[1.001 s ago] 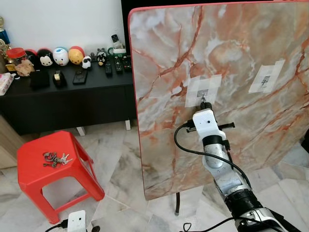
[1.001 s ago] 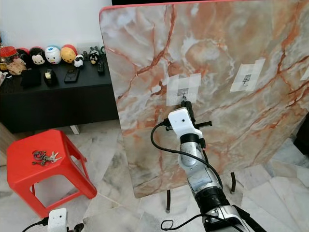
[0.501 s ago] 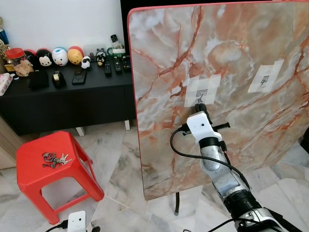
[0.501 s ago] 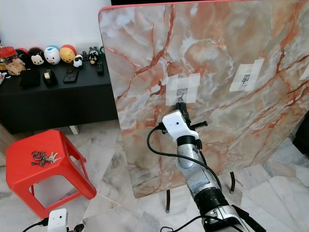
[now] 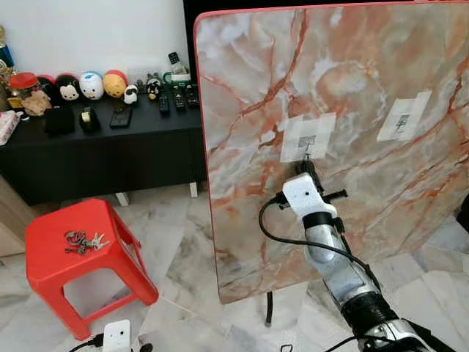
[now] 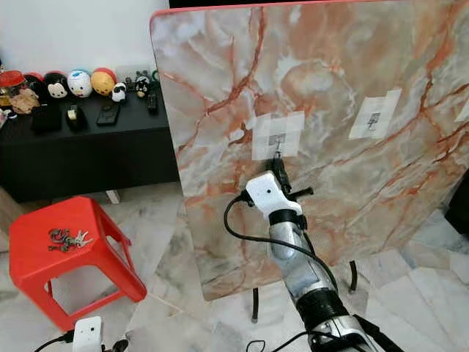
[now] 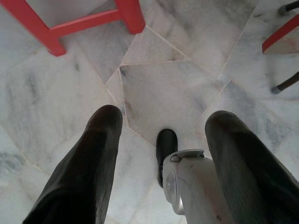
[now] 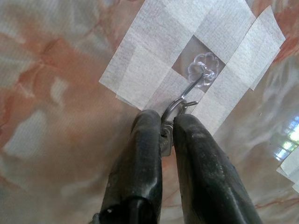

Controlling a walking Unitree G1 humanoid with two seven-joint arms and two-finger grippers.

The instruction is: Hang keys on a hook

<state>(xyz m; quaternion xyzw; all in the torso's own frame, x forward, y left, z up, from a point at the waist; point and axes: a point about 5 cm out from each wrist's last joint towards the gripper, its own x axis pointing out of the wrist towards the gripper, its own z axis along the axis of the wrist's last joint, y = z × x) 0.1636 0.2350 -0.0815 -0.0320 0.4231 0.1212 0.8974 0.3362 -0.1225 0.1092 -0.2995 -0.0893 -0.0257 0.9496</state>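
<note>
I am pinching a key ring (image 8: 174, 108) in my right gripper (image 8: 167, 128), its loop sitting on the clear hook (image 8: 202, 73) at one o'clock of my fingertips (more keys (image 5: 82, 240) lying on the red stool (image 5: 44, 249)). Left gripper (image 7: 161, 126) is hanging spread. Risk: pulling away clamped could tear the taped hook from the marble board (image 5: 242, 88).

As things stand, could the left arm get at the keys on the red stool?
Probably not without moving. The left claw hangs open, pointing at the floor beside the red stool, whose seat holds the keys higher up; nothing blocks the way.
</note>
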